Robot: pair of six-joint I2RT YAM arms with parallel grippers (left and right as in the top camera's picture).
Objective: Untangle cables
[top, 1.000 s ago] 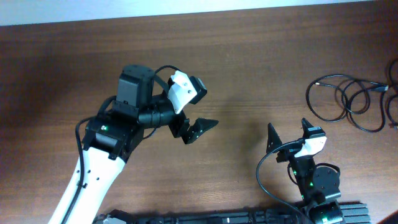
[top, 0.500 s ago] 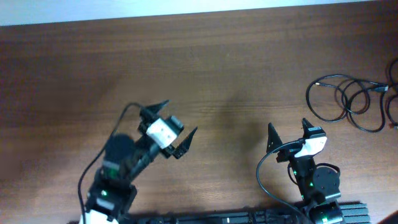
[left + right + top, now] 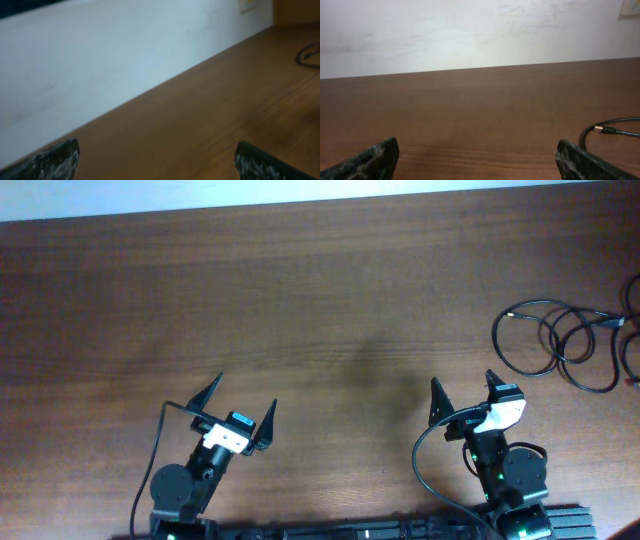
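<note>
Both claws, left claw (image 3: 240, 412) and right claw (image 3: 463, 392), are sitting spread apart and empty, well apart from the thin black looped cables (image 3: 560, 340) lying tangled on the brown wooden table (image 3: 330, 300).

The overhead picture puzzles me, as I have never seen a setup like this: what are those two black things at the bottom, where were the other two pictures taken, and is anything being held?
They are two robot arms at a brown wooden table. Each ends in a two-fingered pincer: the left pincer and right pincer both stand open and hold nothing. The other two pictures come from cameras on each wrist, looking forward between the dark fingertips at the bottom corners. The thin black looped cables lie untouched near the table's right edge.
</note>
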